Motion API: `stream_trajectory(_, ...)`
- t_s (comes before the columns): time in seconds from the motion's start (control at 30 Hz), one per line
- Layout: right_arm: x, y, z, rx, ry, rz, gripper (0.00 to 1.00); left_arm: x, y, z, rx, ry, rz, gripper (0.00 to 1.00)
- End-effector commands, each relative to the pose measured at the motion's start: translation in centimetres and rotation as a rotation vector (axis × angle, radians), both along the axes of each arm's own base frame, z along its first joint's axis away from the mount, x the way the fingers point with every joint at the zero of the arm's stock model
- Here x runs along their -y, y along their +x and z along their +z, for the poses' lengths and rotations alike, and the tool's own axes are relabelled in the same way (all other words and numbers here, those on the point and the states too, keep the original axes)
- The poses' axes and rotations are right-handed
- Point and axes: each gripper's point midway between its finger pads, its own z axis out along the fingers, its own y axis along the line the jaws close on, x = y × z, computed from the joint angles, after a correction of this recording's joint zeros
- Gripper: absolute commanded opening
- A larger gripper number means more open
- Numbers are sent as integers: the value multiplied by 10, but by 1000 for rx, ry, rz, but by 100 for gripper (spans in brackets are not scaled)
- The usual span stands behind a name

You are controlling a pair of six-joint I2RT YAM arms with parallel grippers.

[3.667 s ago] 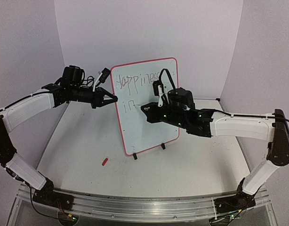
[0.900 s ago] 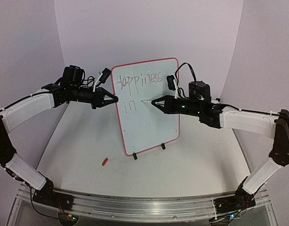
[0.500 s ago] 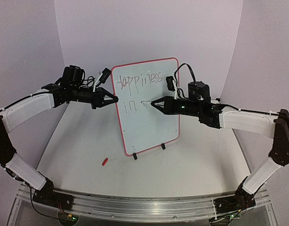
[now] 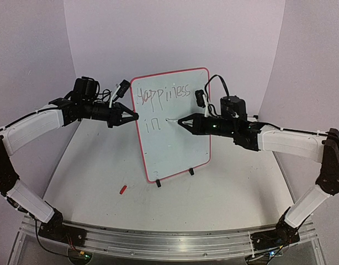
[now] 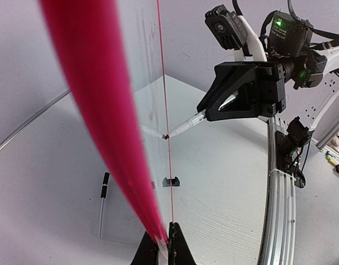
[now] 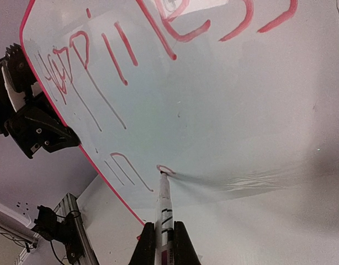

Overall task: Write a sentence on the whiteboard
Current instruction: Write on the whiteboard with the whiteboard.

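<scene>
The whiteboard stands upright on its wire stand, red rim all round. The sentence reads "happiness" on the top line and "in" below. My left gripper is shut on the board's left rim, seen edge-on in the left wrist view. My right gripper is shut on the white marker. The marker tip touches the board right of "in", at a small fresh red curl. The marker also shows in the left wrist view.
A red marker cap lies on the table in front of the board's lower left corner. Black stand clips grip the board's bottom edge. Curved white walls close in behind and at both sides.
</scene>
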Motion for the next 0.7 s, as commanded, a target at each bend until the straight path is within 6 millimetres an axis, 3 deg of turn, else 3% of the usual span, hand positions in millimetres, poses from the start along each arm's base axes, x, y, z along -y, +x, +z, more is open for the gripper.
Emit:
stream_trajectory(0.0, 18, 11, 4, 22, -25, -108, 0, -3, -19, -51, -129, 135, -36, 0)
stream_trajectory(0.3, 22, 9, -1, 11, -42, -116, 0, -2, -20, -51, -132, 133, -40, 0)
stream_trajectory(0.67, 6, 1, -5, -2, -49, -24, 0, -3, -20, -50, -127, 133, -37, 0)
